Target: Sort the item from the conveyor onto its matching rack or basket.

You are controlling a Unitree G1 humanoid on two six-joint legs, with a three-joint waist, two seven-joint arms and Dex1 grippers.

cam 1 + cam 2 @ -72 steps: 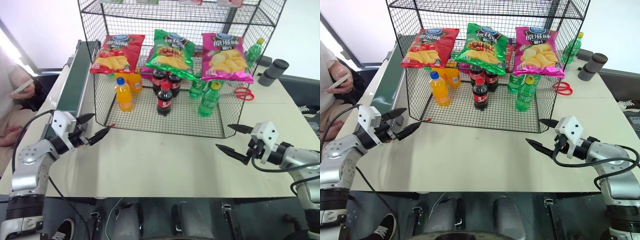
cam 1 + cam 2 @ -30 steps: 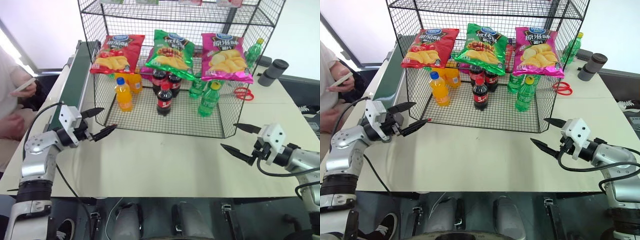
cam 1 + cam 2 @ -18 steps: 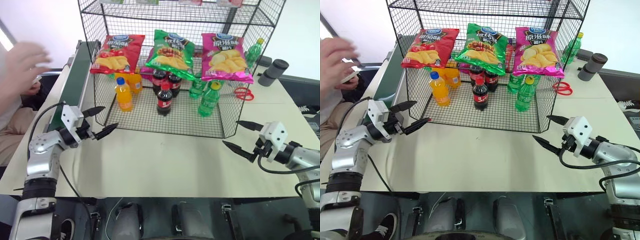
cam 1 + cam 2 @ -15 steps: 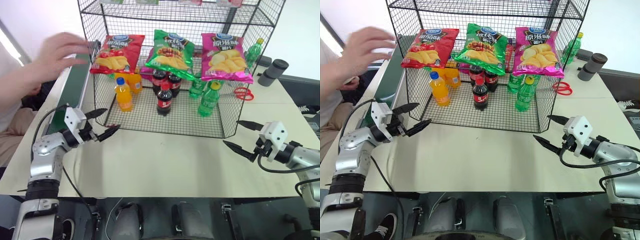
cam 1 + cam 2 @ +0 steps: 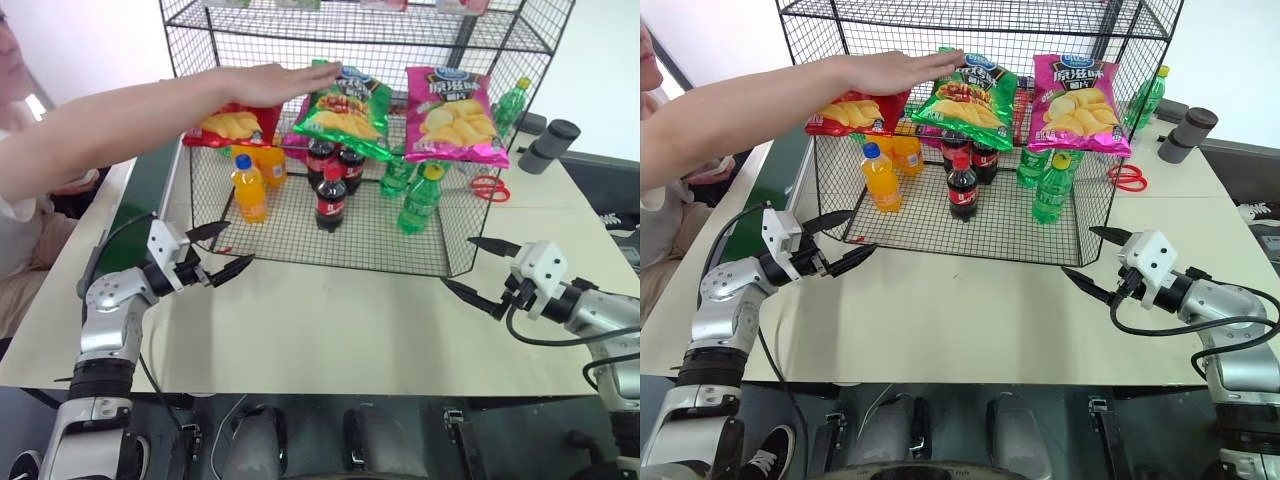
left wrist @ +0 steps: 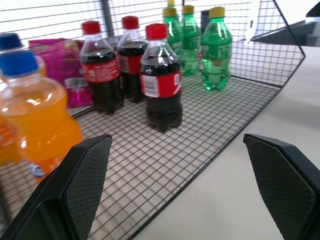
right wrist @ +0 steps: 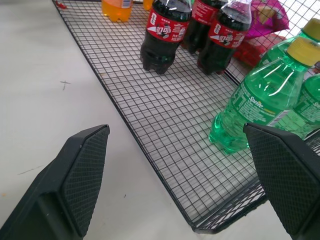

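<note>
Since a moment ago, a person's arm [image 5: 150, 115] is reaching across to the green crisps bag [image 5: 342, 108] hanging on the rack [image 5: 300, 225]; it is lying up-forward of my left gripper [image 5: 222, 252], both grippers released, right gripper [image 5: 478, 270] farther.

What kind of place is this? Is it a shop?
Probably a robot test room made to look like a shop. A black wire rack on a table holds crisps bags and drink bottles, a conveyor runs beside it, and a person's arm reaches in.
</note>
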